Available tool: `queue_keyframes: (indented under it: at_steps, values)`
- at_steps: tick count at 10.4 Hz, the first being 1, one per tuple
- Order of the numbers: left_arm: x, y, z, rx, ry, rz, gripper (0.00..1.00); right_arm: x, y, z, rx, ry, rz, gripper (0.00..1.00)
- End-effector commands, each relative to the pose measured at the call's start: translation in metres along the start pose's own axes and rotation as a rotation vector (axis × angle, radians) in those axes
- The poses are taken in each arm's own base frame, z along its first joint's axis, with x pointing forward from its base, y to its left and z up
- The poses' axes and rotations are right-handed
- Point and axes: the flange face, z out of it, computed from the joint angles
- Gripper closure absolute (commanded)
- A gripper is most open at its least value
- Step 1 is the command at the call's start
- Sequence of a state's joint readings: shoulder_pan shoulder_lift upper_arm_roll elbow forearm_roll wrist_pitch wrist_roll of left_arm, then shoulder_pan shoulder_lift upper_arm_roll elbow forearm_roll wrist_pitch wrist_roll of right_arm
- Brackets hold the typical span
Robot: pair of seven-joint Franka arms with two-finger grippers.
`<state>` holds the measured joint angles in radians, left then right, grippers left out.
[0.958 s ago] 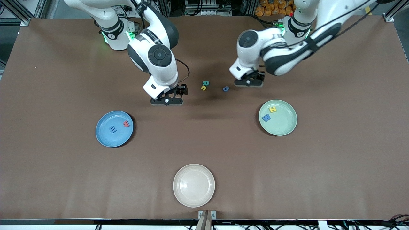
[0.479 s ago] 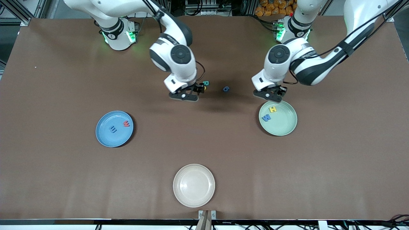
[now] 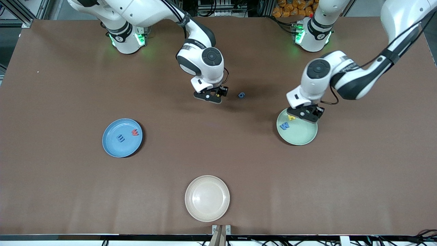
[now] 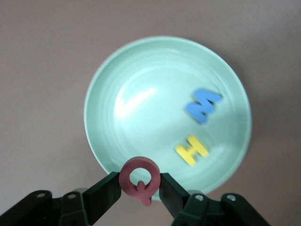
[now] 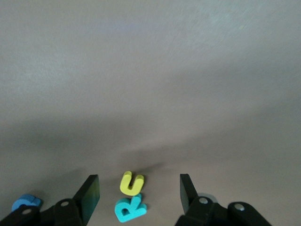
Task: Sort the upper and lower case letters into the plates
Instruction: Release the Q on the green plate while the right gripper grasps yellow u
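Observation:
My left gripper (image 3: 304,114) is shut on a red letter Q (image 4: 139,178) and hangs over the rim of the pale green plate (image 3: 304,136) (image 4: 141,108). A blue M (image 3: 284,126) (image 4: 202,104) and a yellow H (image 4: 191,149) lie in that plate. My right gripper (image 3: 213,96) (image 5: 138,190) is open, low over a yellow u (image 5: 131,182) and a teal R (image 5: 130,208), which lie between its fingers. A small blue letter (image 3: 241,95) (image 5: 26,202) lies on the table beside them. The blue plate (image 3: 114,147) holds a blue letter (image 3: 121,138) and a red letter (image 3: 135,132).
A cream-white plate (image 3: 207,198) sits near the table's front edge, nearest the front camera. Brown tabletop stretches between the three plates.
My left gripper has carried the red Q from beside the loose letters to over the green plate. My right gripper has come down from near the loose letters to over the R and u.

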<state>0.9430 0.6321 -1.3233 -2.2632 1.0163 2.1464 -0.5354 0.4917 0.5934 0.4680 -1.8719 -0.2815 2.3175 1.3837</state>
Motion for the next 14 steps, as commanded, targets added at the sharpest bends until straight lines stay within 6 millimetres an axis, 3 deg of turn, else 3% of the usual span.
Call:
queue_keyframes:
  at_steps: [1, 5, 8, 9, 10, 12, 14]
  values:
    - [0.013, -0.004, 0.009, -0.038, 0.067, 0.013, 1.0, -0.008, -0.008, 0.019, 0.008, 0.035, 0.027, 0.24]
    - [0.019, 0.008, 0.034, -0.087, 0.117, 0.012, 1.0, -0.015, -0.008, 0.035, -0.005, 0.039, 0.028, 0.28]
    - [0.015, -0.001, 0.045, -0.068, 0.108, 0.017, 1.0, -0.022, -0.011, 0.037, 0.001, 0.04, 0.02, 0.34]
    - [0.013, -0.003, 0.051, -0.072, 0.099, 0.01, 0.96, -0.022, -0.012, 0.038, 0.005, 0.038, 0.02, 0.35]
    - [0.014, -0.003, 0.052, -0.088, 0.109, 0.006, 0.81, -0.022, -0.012, 0.038, 0.007, 0.038, 0.02, 0.37]
    - [0.012, -0.005, 0.056, -0.095, 0.109, 0.003, 0.8, -0.022, -0.012, 0.039, 0.009, 0.038, 0.019, 0.4]
    - [0.009, -0.003, 0.059, -0.097, 0.101, -0.011, 0.76, -0.022, -0.013, 0.038, 0.012, 0.047, 0.01, 0.53]
